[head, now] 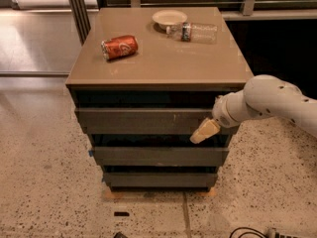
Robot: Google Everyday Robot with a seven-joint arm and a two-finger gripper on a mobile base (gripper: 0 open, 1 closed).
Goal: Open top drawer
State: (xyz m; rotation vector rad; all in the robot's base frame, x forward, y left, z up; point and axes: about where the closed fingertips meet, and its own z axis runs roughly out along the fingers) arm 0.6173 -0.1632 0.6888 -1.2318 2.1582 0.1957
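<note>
the tan-topped cabinet (163,66) stands in the middle, and a white arm (270,100) reaches in from the right. the top drawer (143,121) sits just under the tabletop, with the gripper (204,132) at its lower right edge; whether it is open or closed cannot be told.

A drawer cabinet (163,66) with a flat tan top stands on a speckled floor (44,182). A red soda can (119,47) lies on its side on that top. To the right of the can and farther back sits a shallow pale bowl (169,18). Farther right of the can, a clear plastic bottle (193,32) lies on its side, one end just beside the bowl. The gripper (205,131) is lower and to the right of the can, at the cabinet's front face.
</note>
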